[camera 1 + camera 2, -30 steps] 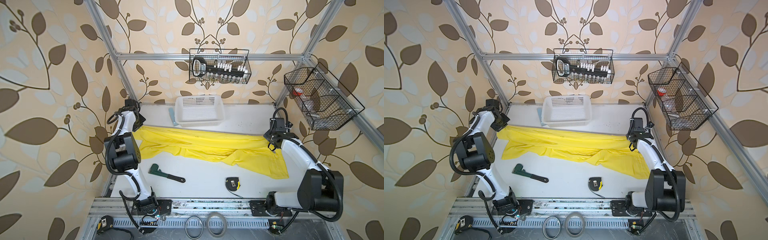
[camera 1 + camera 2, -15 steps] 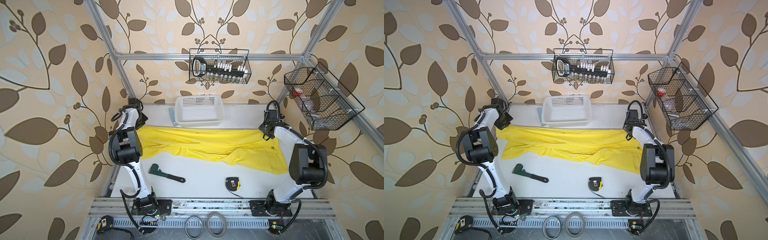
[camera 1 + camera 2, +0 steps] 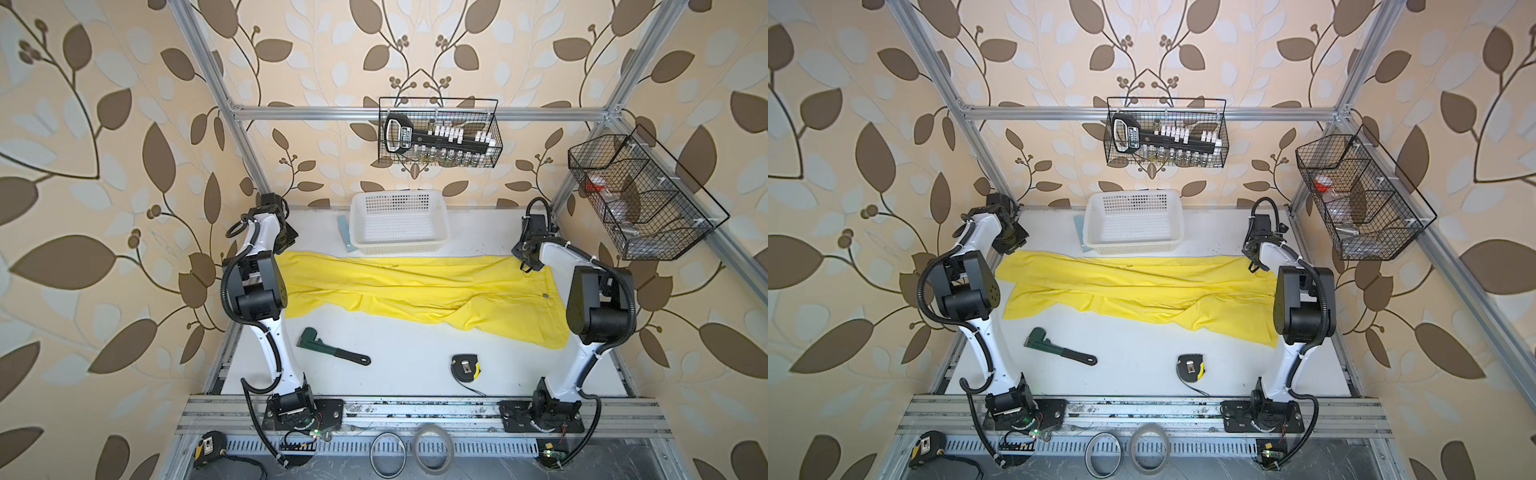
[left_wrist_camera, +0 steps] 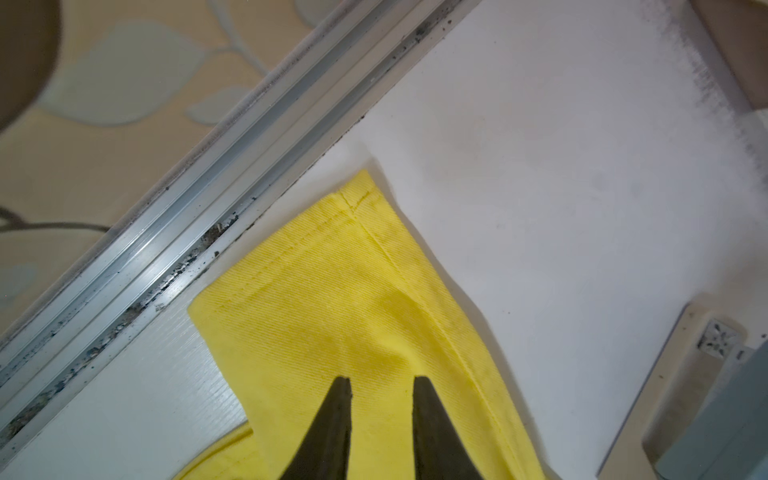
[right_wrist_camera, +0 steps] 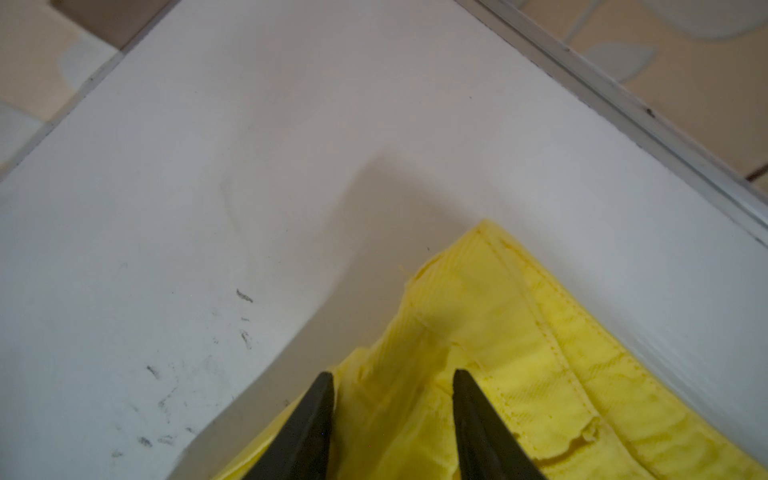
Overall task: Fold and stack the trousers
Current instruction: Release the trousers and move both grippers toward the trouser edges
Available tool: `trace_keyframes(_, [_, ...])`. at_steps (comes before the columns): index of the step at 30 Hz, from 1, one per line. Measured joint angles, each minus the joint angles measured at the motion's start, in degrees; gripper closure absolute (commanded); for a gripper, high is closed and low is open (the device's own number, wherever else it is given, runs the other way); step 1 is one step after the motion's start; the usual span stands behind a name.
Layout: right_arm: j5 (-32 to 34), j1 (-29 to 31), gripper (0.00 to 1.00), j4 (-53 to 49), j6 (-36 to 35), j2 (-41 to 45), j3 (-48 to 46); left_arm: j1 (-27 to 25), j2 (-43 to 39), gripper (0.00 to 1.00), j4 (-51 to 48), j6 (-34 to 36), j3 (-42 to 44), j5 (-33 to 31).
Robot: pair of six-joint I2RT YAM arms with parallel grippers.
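The white tabletop (image 3: 415, 374) carried the bright yellow soft cloth trousers (image 3: 415, 286) at full length, side to side, just in front of the white perforated plastic basket (image 3: 399, 249). I reckon that spread was so I could fold them. They were rumpled mid-leg, and at the waistband corner under my right tool. My left tool (image 4: 381, 380) hung over the hem and my right tool (image 5: 392, 374) over the waistband, both with jaws apart and gripping nothing.
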State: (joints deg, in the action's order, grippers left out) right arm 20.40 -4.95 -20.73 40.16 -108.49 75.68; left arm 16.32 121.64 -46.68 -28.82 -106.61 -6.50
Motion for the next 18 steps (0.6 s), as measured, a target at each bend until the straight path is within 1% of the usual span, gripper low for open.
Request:
trace_keyframes(2, [-0.68, -0.07, 0.45, -0.04, -0.9, 0.0, 1.05, 0.0, -0.07, 0.6, -0.28, 0.39, -0.37, 0.04])
trace_keyframes(5, [-1.66, -0.07, 0.4, -0.83, -2.84, 0.15, 3.19, 0.0, -0.63, 0.47, -1.64, 1.03, -0.46, 0.55])
trace_keyframes(7, [-2.32, -0.02, 0.36, -1.14, -4.55, 1.64, 3.52, 0.0, -2.38, 0.43, -1.84, 1.7, 0.76, 1.25])
trace_keyframes(8, [-2.78, 0.07, 0.34, -1.79, -5.29, 2.82, 3.48, 0.0, -4.0, 0.4, -1.81, 2.05, 2.23, 1.66])
trace_keyframes(10, [-4.39, 0.07, 0.33, -2.75, -6.34, 6.1, 2.97, 0.0, -8.0, 0.39, -2.1, 2.73, 5.84, 2.56])
trace_keyframes(11, [-5.6, 0.07, 0.32, -3.1, -6.73, 8.37, 2.23, 0.0, -10.54, 0.37, -2.03, 2.93, 8.17, 3.28])
trace_keyframes(13, [-7.85, 0.24, 0.27, -3.13, -7.06, 13.09, -0.17, 0.0, -15.56, 0.33, -1.68, 3.08, 13.18, 4.66])
trace_keyframes(14, [-8.76, 0.46, 0.23, -3.06, -7.3, 15.63, -1.95, -0.02, -18.12, 0.27, -1.53, 3.1, 15.8, 5.27])
trace_keyframes(17, [-11.08, 1.86, 0.21, -3.76, -7.54, 22.05, -8.0, 0.0, -23.43, 0.26, -1.86, 3.23, 22.16, 6.56])
trace_keyframes(18, [-11.91, 2.38, 0.18, -4.28, -7.43, 23.74, -10.08, 0.0, -24.57, 0.26, -1.95, 3.15, 24.06, 6.6])
